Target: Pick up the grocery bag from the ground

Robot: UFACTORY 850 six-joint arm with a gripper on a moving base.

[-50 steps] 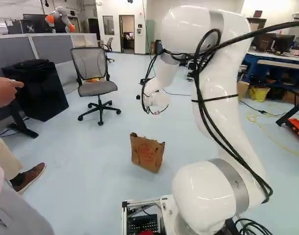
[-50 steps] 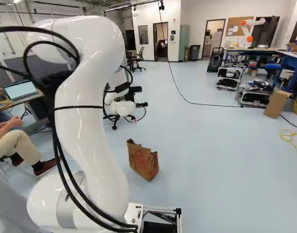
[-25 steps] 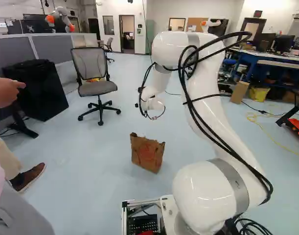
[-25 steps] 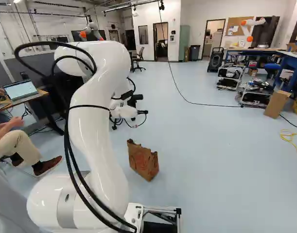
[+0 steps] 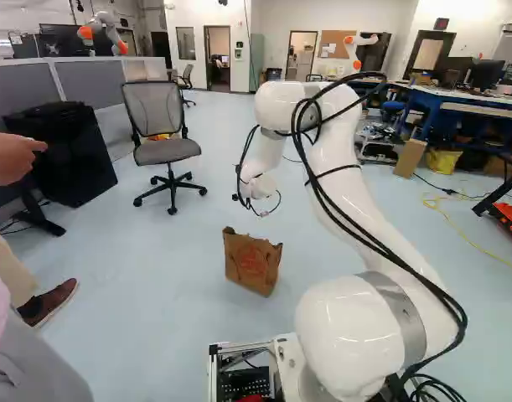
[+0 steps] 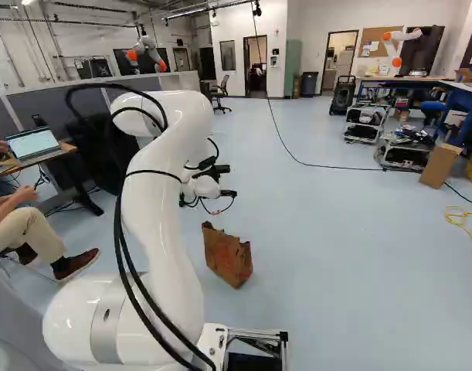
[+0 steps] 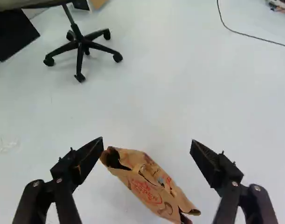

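Note:
In the right base view my gripper (image 6: 225,182) hangs in the air beyond and above the brown paper grocery bag (image 6: 228,256), well clear of it. The bag (image 5: 252,261) stands on the floor with a crumpled, partly open top and red print on its side. Seen from the wrist, the gripper (image 7: 147,141) is open, its two black fingers wide apart. The bag (image 7: 149,186) shows in the gap between them, farther off on the floor, untouched. Its underside is hidden.
An office chair (image 5: 162,126) stands beyond the bag, near a black box-like object (image 5: 63,155). A person's shoe (image 5: 50,303) rests on the floor at the left. Another robot (image 5: 105,33) is far behind the partition. A cardboard box (image 6: 439,165) stands far right.
My arm has lowered and folded, its upper joint sinking and the gripper coming down somewhat towards the floor. The base, bag and chair have stayed put.

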